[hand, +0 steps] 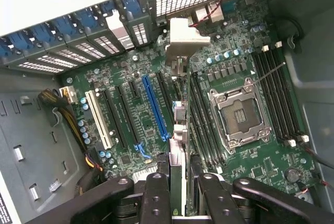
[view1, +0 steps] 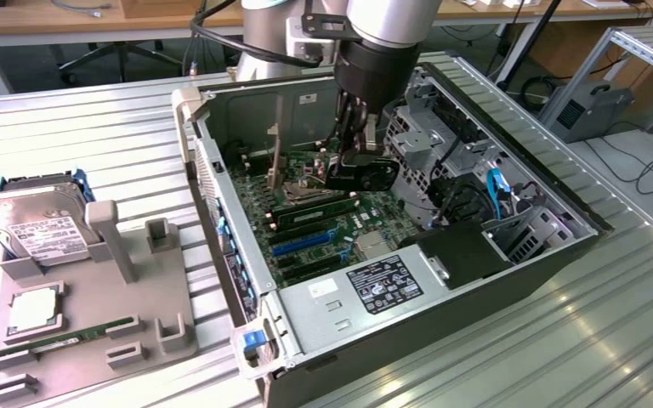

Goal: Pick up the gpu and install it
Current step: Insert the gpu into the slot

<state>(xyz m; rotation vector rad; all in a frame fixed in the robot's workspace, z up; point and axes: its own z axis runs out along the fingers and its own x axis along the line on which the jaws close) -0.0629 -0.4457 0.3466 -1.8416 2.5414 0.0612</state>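
Holding the graphics card over the open computer

Gripping from both sides, the claw [hand: 181, 177] has its two black fingers [hand: 156, 192] drawn narrow on the graphics card [hand: 178, 135]. The card hangs edge-on between them, its pale metal end bracket [hand: 182, 38] toward the vented back wall of the case. It sits above the green main board [hand: 130, 78], just beside the long blue slot [hand: 155, 106], between that slot and the empty processor socket [hand: 240, 114]. I cannot tell whether it touches the board.

In the exterior view the arm [view1: 377, 51] reaches down into the open computer case [view1: 417, 289], which lies on its side on a ribbed metal table [view1: 77, 127]. On the exterior view's left, well apart from the case, a grey holder [view1: 88, 331] carries a hard drive [view1: 31, 223], a square chip [view1: 34, 310] and a green memory stick [view1: 65, 338]. Wooden desks [view1: 31, 17] stand far behind. At the far right, a grey box [view1: 587, 106] stands beside an aluminium frame [view1: 644, 42], with cables on the floor.
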